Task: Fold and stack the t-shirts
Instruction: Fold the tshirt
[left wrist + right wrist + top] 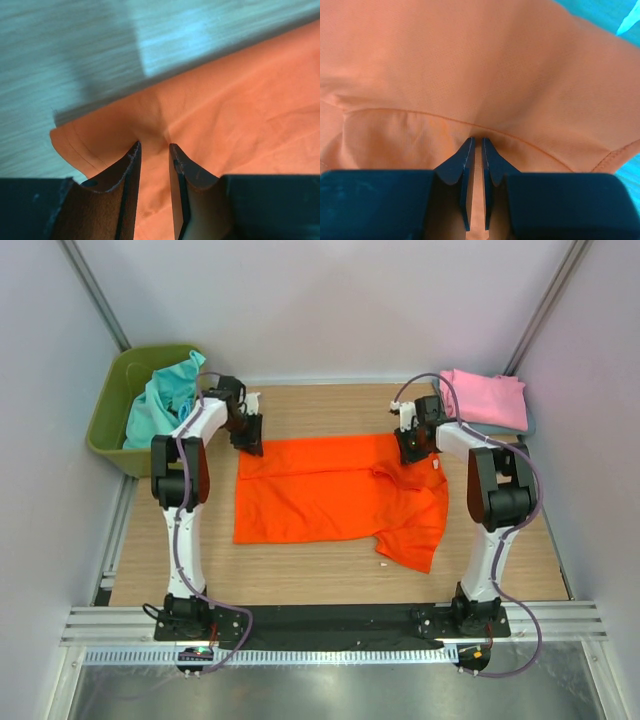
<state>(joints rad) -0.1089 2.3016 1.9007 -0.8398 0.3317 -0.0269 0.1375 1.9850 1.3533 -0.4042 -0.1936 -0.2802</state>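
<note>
Left jaws, part open, and right jaws, shut, meet the orange shirt (pixel 330 495) at its far edge. The first fold looks not yet ready to start: lift evenly, carry nearward.

Robot lab test cell indicated: wooden table (pixel 300 578) enclosed by white panels (pixel 330 300); aluminium rail (pixel 110 625) fitted along the near edge.
</note>
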